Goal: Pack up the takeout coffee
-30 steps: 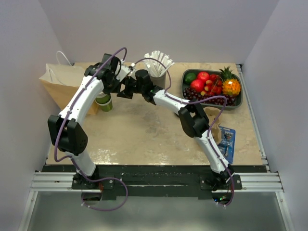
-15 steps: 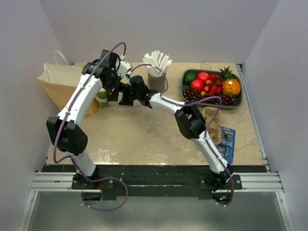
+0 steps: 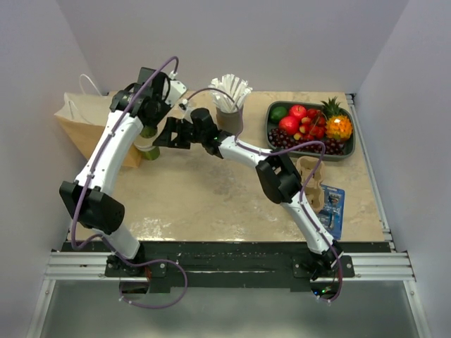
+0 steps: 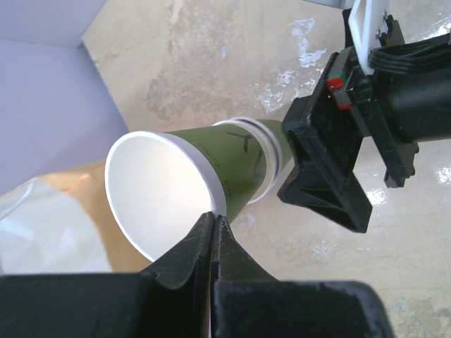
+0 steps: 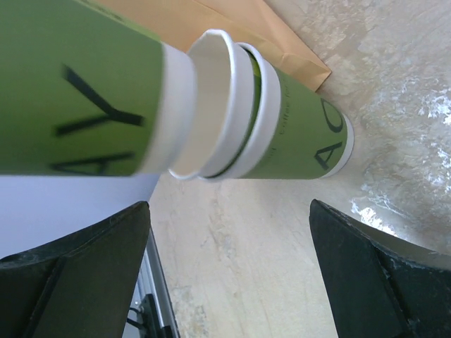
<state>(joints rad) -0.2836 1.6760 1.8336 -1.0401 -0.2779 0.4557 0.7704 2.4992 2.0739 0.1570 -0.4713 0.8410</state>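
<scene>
My left gripper [image 4: 213,218] is shut on the white rim of a green paper cup [image 4: 211,169], which is open-topped and tilted. Its base is just clear of a nested stack of like green cups [image 4: 271,151] on the table. In the right wrist view the held cup [image 5: 70,91] is just above the stack [image 5: 296,141]. My right gripper [image 5: 229,267] is open and empty, just beside the stack; it also shows in the top view [image 3: 163,134]. No black lid shows on any cup. The brown paper bag [image 3: 84,120] lies to the left of the cups.
A grey cup of white straws [image 3: 230,98] stands at the back centre. A tray of fruit [image 3: 347,151] is at the back right. A cardboard cup carrier [image 3: 308,172] and a blue packet [image 3: 332,204] lie on the right.
My left arm has drawn up and back, tilting the green cup and lifting it fully out of the stack. My right gripper has stayed at the stack's side.
</scene>
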